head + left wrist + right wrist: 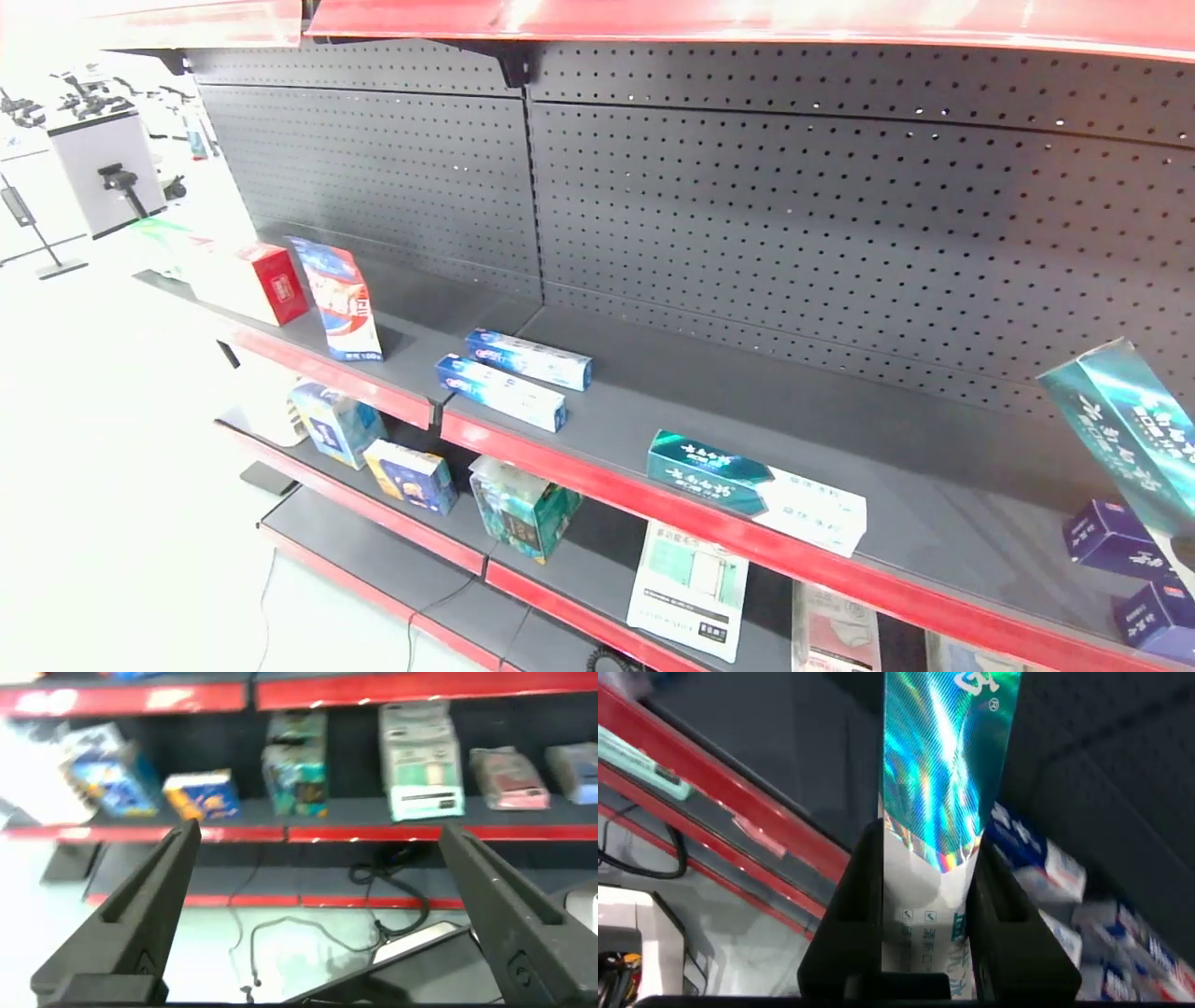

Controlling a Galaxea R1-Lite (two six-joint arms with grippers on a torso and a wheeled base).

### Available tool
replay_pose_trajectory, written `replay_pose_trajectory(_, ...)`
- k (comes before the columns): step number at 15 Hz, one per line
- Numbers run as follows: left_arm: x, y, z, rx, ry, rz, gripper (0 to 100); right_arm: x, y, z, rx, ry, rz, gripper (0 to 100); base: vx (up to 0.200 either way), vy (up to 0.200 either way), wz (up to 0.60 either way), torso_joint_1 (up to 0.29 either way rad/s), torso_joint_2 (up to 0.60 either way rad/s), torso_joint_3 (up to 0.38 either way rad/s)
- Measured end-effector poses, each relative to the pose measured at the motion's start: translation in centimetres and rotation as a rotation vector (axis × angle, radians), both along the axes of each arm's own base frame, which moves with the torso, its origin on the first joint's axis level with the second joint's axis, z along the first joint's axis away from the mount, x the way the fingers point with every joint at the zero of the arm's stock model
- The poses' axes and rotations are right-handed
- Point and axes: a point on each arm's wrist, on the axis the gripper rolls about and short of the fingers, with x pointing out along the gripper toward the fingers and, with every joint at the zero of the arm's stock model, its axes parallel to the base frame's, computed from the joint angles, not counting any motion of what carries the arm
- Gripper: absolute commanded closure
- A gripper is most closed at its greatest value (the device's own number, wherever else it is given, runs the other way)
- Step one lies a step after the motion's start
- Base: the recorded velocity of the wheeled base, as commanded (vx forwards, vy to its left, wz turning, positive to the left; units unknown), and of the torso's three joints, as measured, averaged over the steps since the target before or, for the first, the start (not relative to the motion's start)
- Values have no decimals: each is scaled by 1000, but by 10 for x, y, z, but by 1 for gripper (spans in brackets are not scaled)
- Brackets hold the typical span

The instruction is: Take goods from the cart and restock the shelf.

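Glossy holographic carton clamped in right fingers; left fingers spread, empty.

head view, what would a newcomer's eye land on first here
The shiny green box tilted in the air at the right edge, clamped between the right gripper's fingers. Next, a matching green box lying flat at the front of the shelf, with two blue boxes further left.

Brightly lit, floor washed white at left, glare on the top red lip — straight lines bow near edges.
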Motion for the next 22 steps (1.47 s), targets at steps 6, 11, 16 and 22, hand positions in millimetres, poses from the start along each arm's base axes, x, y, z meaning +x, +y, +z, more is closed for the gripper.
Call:
replay_pose_trajectory(6,3,0,-18,-35,-21,73,0,21,7,17,18,-14,121,100,0,0,0,0,0,0)
replay_pose_trajectory(11,6,-3,-19,-138,-32,32,0,68,13,21,38,83,233,100,0,0,0,0,0,0)
replay_pose_trajectory(16,16,-10,-26,-172,-104,22,0,114,24,12,20,97,300,100,0,0,0,0,0,0)
replay_pose_trajectory(22,17,-12,-23,-141,-106,238,0,128,29,15,16,100,309,100,0,0,0,0,0,0)
